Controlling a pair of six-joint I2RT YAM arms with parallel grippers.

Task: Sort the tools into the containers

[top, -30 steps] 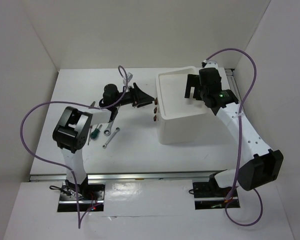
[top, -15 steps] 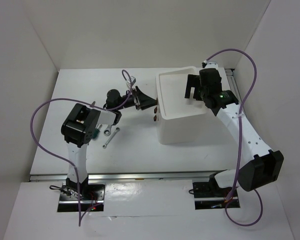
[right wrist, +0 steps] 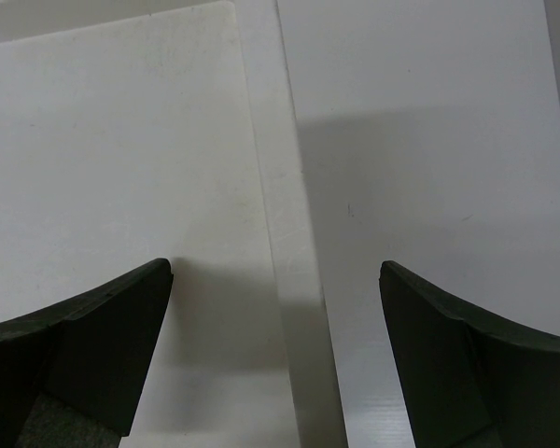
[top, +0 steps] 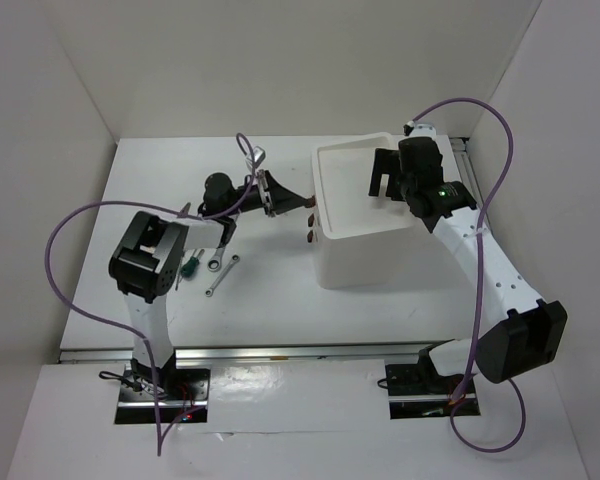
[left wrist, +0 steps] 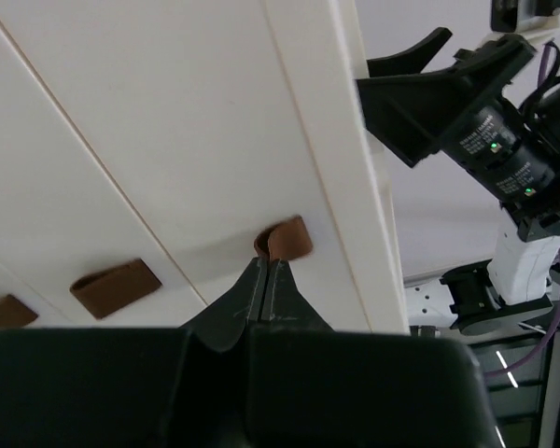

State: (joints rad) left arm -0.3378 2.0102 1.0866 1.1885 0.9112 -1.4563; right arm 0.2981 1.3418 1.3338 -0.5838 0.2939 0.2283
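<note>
Bright, diffuse light from above nearly washes out the matte white worktop (top: 270, 300) in the overhead view, leaving only faint soft shadows. At 6 o'clock in the left wrist view the left arm's black fingers (left wrist: 233, 313) are dark and blurred. The right arm's black fingers (right wrist: 84, 345), at 7 and 5 o'clock in their view, are soft-edged, with pale grey shadow between them.

A: What was the cell like?
B: White table (top: 270, 310), boxed in by plain white panels. Back wall (top: 310, 60) at 12, left wall (top: 30, 200) at 9, right wall (top: 580, 150) at 3.
A: Near edge?
B: Metal rail (top: 280, 352) ran along 6 o'clock. Light was even, shadows soft.
</note>
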